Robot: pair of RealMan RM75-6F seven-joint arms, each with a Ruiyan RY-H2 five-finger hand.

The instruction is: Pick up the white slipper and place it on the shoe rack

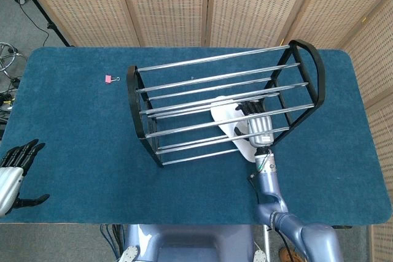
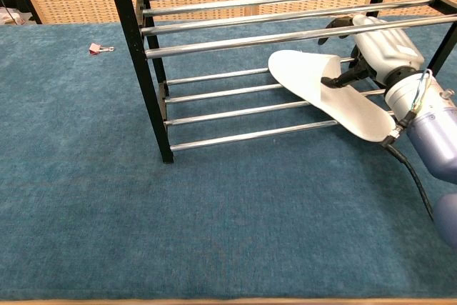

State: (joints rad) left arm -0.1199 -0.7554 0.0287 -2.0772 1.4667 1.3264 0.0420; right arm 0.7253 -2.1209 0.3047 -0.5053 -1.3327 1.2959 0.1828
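Note:
The white slipper (image 2: 335,101) lies flat across the chrome bars of the shoe rack's lower shelf, its heel sticking out over the front bar; in the head view the slipper (image 1: 226,119) shows between the bars. The black-framed shoe rack (image 1: 132,96) (image 2: 136,48) stands mid-table. My right hand (image 2: 382,48) (image 1: 258,124) is inside the rack just right of the slipper, fingers spread; the dark thumb reaches the slipper's strap and the fingers point up by the top bar. My left hand (image 1: 12,173) hovers over the table's front-left corner, fingers apart, holding nothing.
A small pink clip (image 1: 108,78) (image 2: 95,48) lies on the blue cloth left of the rack. Wicker screens stand behind the table. The rack's upper bars cross just above my right hand.

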